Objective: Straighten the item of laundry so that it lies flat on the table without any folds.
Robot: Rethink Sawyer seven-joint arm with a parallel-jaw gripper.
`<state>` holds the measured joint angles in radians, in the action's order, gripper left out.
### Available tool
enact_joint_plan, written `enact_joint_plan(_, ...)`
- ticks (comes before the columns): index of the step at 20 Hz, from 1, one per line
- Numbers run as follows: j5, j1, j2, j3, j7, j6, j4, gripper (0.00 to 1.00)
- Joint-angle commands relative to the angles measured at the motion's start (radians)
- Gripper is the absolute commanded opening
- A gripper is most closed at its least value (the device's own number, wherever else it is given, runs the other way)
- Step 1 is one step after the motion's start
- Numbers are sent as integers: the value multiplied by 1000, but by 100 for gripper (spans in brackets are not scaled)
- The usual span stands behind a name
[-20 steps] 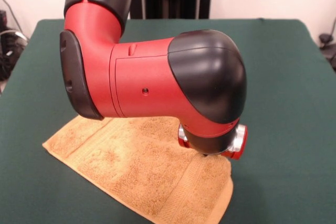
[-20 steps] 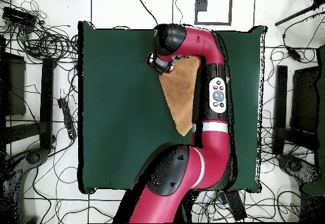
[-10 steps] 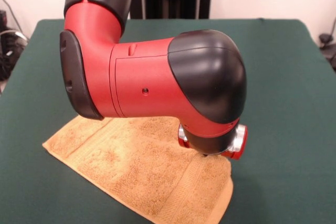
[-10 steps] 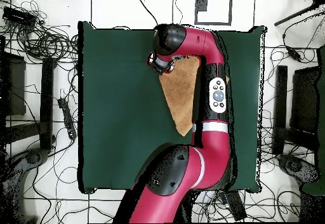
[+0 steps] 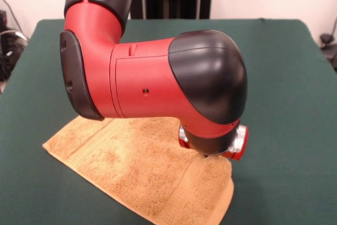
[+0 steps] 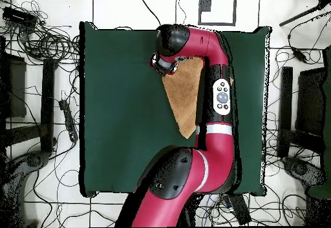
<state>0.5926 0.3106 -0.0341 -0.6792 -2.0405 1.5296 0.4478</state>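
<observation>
The item of laundry [image 5: 137,177] is a golden-orange towel lying in a folded, roughly triangular shape near the front of the green table [image 5: 284,77]. The overhead view shows the towel [image 6: 184,96] as a long wedge that narrows toward the robot's base, on the table [image 6: 116,109]. My gripper [image 5: 206,156] is pressed down at the towel's right corner, almost wholly hidden beneath the bulky red and black wrist [image 5: 210,93]. Whether it grips the cloth cannot be made out. Part of the towel's far edge is covered by the arm.
The red arm [image 6: 220,103] stretches along the towel's right side in the overhead view. Tangled cables [image 6: 45,41] and equipment lie on the floor around the table. Wide green cloth surrounds the towel to the left in the overhead view.
</observation>
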Motion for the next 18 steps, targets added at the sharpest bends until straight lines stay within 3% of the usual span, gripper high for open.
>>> enact_joint_plan(1, 122, -16, -130, 39, 350, -356, 80, 0)
enact_joint_plan(18, 34, 11, -23, 28, 313, -328, 208, 0)
